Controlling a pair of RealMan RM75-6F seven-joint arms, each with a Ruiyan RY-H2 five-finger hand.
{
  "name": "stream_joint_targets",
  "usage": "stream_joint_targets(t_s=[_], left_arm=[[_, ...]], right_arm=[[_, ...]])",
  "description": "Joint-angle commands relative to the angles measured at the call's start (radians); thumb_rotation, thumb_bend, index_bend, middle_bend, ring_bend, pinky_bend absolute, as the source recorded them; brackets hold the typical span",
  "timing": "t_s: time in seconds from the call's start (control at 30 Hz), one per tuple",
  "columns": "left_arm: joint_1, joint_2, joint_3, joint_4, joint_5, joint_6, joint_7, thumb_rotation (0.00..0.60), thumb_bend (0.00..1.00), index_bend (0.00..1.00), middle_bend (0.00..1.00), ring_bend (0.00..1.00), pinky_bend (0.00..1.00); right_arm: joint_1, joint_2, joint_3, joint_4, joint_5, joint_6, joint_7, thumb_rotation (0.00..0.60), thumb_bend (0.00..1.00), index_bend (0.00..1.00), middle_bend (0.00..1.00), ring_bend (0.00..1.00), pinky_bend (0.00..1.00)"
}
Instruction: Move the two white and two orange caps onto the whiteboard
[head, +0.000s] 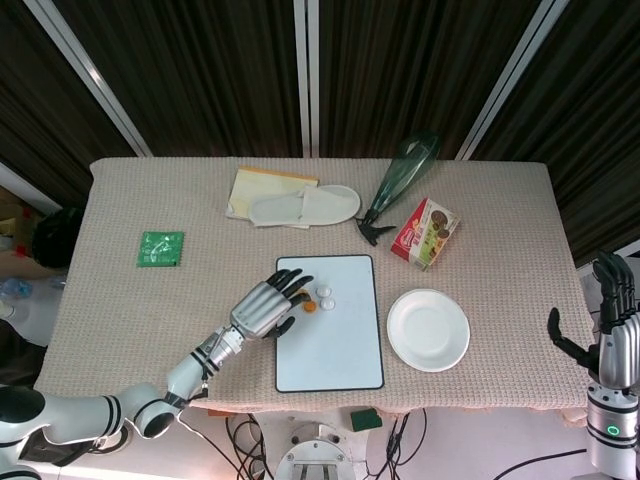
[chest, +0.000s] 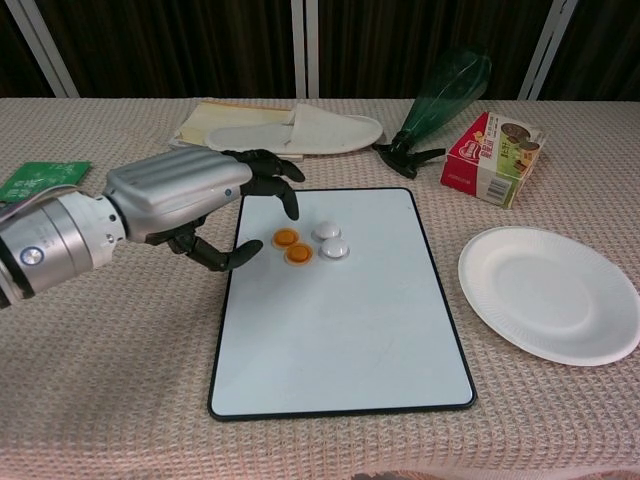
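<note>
Caps (chest: 308, 243), 4 small round discs on glossy whiteboard (chest: 340, 330), left hand (chest: 190, 205) empty, fingers apart

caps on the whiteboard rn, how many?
4, clustered in the upper left part of the whiteboard: two orange caps on the left, two white caps right beside them. None look hidden; the left hand is clear.
</note>
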Motion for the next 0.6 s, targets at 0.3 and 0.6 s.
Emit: stream_joint_targets(t_s=[0.3,0.6], left_arm=[[-0.021,-0.066,-0.004,0.081,0.002,-0.04,0.029,0.469,0.52,0.2,0.01,0.0,0.13],[-0.037,-0.101,-0.016,0.125,-0.023,-0.079,0.056,0.476,0.52,0.21,0.01,0.0,0.13]], right_arm=[[-0.001,0.002,0.0,-0.002,0.004,-0.002,-0.003,0.6,0.48,0.05,0.02,0.0,0.0],[-0.003,0.006,0.004,0.001,0.011,-0.002,0.005,0.6,0.48,0.05,0.02,0.0,0.0]])
